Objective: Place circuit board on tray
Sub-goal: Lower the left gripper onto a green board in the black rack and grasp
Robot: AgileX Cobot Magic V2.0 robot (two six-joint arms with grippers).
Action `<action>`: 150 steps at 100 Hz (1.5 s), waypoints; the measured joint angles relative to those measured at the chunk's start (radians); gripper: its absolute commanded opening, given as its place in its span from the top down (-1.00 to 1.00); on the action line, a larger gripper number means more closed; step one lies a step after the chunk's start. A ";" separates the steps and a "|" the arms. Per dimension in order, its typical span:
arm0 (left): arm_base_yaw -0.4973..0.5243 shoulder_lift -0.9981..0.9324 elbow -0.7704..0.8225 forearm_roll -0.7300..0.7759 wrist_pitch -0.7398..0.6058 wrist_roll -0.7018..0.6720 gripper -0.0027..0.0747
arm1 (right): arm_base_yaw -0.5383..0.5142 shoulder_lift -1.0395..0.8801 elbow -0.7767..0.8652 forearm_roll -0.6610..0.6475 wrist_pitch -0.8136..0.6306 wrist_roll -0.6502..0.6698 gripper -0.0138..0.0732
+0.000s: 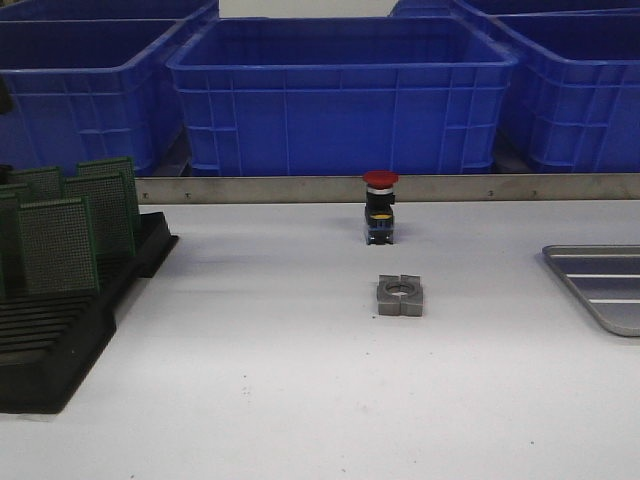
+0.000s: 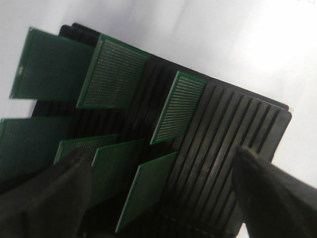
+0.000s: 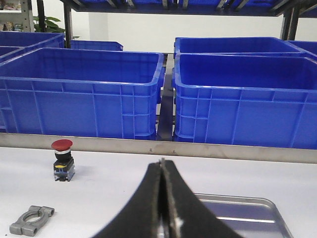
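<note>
- Step in hand, as judged: taking one green perforated circuit board out of the black slotted plastic rack; none lies on the shallow grey metal tray yet.
- Left tool: spread wide, holding nothing, hovering above the rack with its dark fingers on either side of the slotted rows.
- Right tool: pressed together, empty, hanging over the white desk just short of the tray's near rim.
- Boards: several standing tilted in the rack's slots, bunched toward one end of the rack, the other end bare.
- Best pick: the single board nearest the bare slots, apart from its neighbours, leaving room for both fingers without knocking another board.
- Good practice: line the fingers across the board's thin faces, close on the upper edge, then draw out along the slot's own tilt, not sideways, lest the board jam or drag the rack.
- Tray: well apart from the rack, across the desk, at its far right edge.
- On the way from the rack: grey metal clamp block and red-capped push button between rack and tray; carry high enough to pass over both.
- Behind the rack: big blue plastic bins, no part of this job.
</note>
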State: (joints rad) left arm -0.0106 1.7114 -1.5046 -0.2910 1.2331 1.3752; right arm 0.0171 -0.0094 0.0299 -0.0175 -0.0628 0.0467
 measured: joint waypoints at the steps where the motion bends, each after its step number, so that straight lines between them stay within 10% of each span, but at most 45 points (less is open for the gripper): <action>1: -0.002 0.003 0.000 0.000 0.000 0.007 -0.48 | 0.000 0.000 0.000 0.000 0.000 0.000 0.84; 94: -0.061 0.233 -0.002 0.013 -0.016 0.151 -0.46 | 0.000 0.000 0.000 0.000 0.000 0.000 0.84; 123: -0.061 0.238 -0.002 0.016 -0.018 0.151 0.98 | 0.000 0.000 0.000 0.000 0.000 0.000 0.84; 150: -0.061 0.238 -0.011 0.018 0.010 0.159 0.98 | 0.000 0.000 0.000 0.000 0.000 0.000 0.84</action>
State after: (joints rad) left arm -0.0719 1.9490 -1.5158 -0.2729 1.2427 1.5343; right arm 0.0171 -0.0094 0.0299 -0.0175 -0.0628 0.0467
